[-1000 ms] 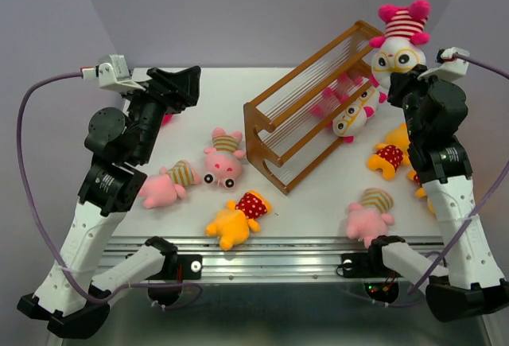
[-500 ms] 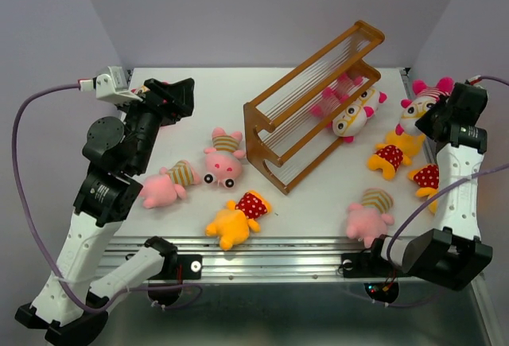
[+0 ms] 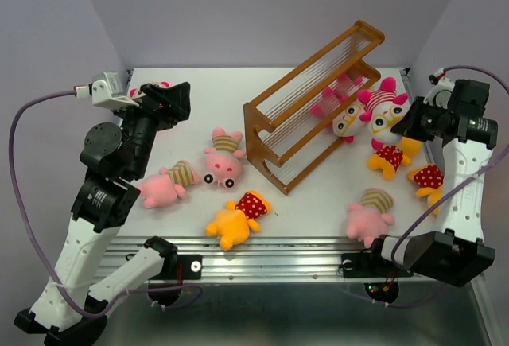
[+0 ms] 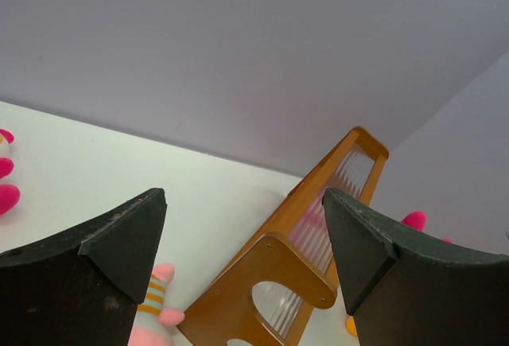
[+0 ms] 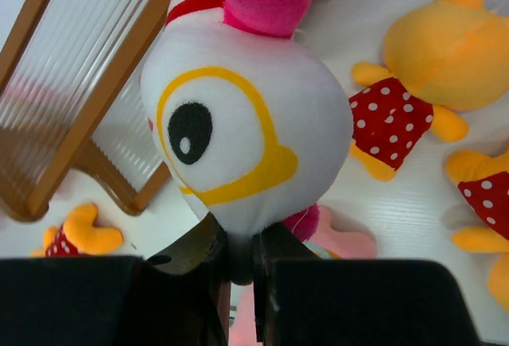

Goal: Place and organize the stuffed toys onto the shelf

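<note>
My right claw (image 3: 407, 126) is nearly closed, pinching a white-faced toy with orange glasses (image 3: 386, 115) by the plush at the bottom of its head. The toy hangs just off the right end of the shelf (image 3: 253, 131), its long axis pointing away from the claw, with the striped cap and pink ears toward the shelf. The shelf's long axis runs diagonally from mid-desk to the far right corner. A second white-faced toy (image 3: 350, 120) lies at the lower tier's right end. My left claw (image 3: 169, 99) is spread wide and empty above the far left of the desk (image 3: 318, 203), aimed at the shelf. Two yellow-orange toys (image 3: 390, 157) lie below the held one.
</note>
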